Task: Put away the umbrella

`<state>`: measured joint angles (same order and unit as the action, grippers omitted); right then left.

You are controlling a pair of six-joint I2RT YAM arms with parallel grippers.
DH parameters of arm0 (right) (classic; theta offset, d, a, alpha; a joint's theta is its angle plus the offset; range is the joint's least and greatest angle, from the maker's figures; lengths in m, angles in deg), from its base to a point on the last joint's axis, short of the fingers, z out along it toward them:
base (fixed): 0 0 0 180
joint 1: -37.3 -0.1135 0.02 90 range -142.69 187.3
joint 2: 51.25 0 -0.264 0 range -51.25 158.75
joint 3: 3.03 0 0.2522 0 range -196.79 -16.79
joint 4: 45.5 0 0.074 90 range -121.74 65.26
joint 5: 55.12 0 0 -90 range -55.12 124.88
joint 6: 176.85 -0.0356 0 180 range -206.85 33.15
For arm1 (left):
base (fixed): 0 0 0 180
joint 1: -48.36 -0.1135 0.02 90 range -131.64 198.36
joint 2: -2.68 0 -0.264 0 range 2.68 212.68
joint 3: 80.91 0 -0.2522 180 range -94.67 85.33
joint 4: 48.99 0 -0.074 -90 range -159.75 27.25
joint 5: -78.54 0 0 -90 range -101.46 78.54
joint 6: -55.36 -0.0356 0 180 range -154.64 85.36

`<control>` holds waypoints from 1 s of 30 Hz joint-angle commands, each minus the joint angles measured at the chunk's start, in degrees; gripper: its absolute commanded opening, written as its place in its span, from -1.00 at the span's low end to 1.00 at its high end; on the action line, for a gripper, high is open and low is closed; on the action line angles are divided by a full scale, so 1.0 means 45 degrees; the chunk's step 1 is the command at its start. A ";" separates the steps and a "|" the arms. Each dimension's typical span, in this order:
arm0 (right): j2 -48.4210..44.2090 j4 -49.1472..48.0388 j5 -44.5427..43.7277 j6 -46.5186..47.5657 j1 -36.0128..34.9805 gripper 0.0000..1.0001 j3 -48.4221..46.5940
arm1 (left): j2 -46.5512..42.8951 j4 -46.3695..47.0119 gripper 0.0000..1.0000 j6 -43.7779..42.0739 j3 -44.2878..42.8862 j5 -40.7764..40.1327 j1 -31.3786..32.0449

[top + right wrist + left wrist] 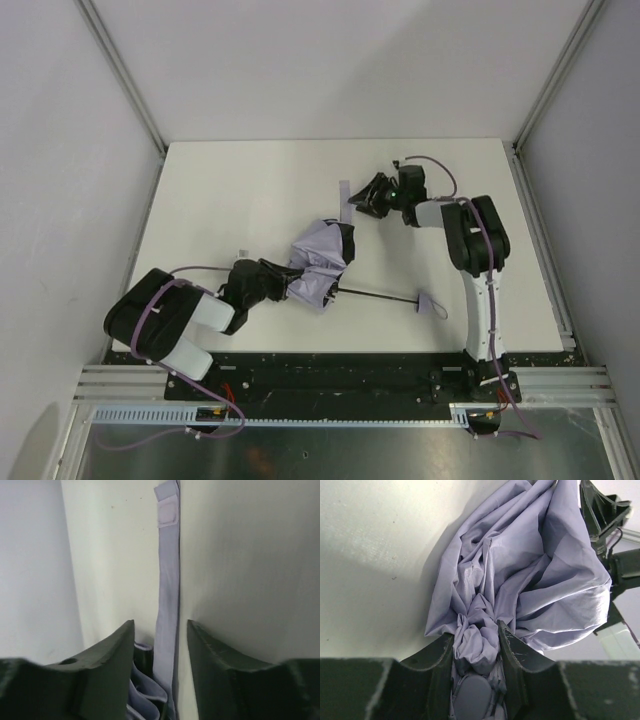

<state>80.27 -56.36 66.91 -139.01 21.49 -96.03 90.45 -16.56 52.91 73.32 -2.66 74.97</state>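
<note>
– Gripping anything, the left fingers?
– Yes. They are closed on the umbrella, pinching a bunched knot of its lavender canopy between them. The rest of the cloth spreads out crumpled beyond the fingertips, lying on the white surface.
– And the shaft?
– The thin black shaft comes out of the cloth on the side away from the left fingers and lies flat on the surface. It ends in the small pale handle, well apart from both pairs of fingers.
– What about the right fingers?
– They stand apart, gripping nothing. The umbrella's closing strap runs straight through the gap between them, with bare space on either side of it, and stretches on past the fingertips. Its fastening patch sits at the far end.
– Where are they relative to the canopy?
– Near the end of it opposite the left fingers. In the right wrist view a few folds of lavender cloth show low between the fingers, beside the strap. Whether the fingertips touch the surface I cannot tell.
– So the canopy lies between the two pairs of fingers?
– Yes, loose and crumpled from one to the other.
</note>
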 commanded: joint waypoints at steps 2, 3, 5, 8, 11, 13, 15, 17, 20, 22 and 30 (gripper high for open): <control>-0.2149 0.5907 -0.0153 0.4402 0.0667 0.30 -0.0887 | -0.0040 -0.1458 -1.00 -0.0078 -0.0080 -0.0206 0.0058; -0.2632 0.6744 -0.0501 0.4999 0.0743 0.42 -0.0916 | -0.0055 -0.1555 -1.00 -0.0089 -0.0063 -0.0250 0.0061; -0.3746 0.8363 -0.1787 0.6267 0.0644 0.70 -0.0928 | -0.0076 -0.1711 -1.00 -0.0102 -0.0065 -0.0308 0.0062; -0.5749 1.0105 -0.4125 0.8746 -0.0802 0.87 -0.0684 | -0.0066 -0.2253 -1.00 0.0059 -0.0161 -0.0272 0.0063; -0.7433 1.0411 -0.6182 1.1165 -0.3441 0.87 0.0323 | -0.0123 -0.3031 -1.00 0.0091 -0.0422 -0.0145 0.0100; -0.8310 0.9924 -0.7407 1.2261 -0.5285 0.87 0.1281 | -0.0249 -0.3535 -1.00 0.0090 -0.0550 -0.0209 0.0150; -0.8979 0.8977 -0.8367 1.3111 -0.7001 0.86 0.2346 | -0.0379 -0.4110 -1.00 0.0099 -0.0724 -0.0337 0.0173; -0.9273 0.8008 -0.9139 1.3900 -0.8524 0.85 0.3251 | -0.0484 -0.4693 -1.00 0.0033 -0.0938 -0.0427 0.0178; -0.9167 0.6689 -1.0061 1.5078 -1.0159 0.81 0.4450 | -0.0620 -0.5294 -1.00 0.0037 -0.1146 -0.0424 0.0180; -0.8924 0.5713 -1.0466 1.5666 -1.0768 0.79 0.5008 | -0.0759 -0.5668 -1.00 0.0052 -0.1249 -0.0439 0.0180; -0.7191 0.3260 -1.1354 1.6986 -1.1279 0.83 0.5536 | -0.0993 -0.7577 -1.00 -0.0004 -0.2010 -0.0325 0.0151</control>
<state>45.26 -31.12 21.75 -67.54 -28.82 -70.81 86.01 -38.00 53.93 65.34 -3.56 75.25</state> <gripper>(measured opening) 0.905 0.345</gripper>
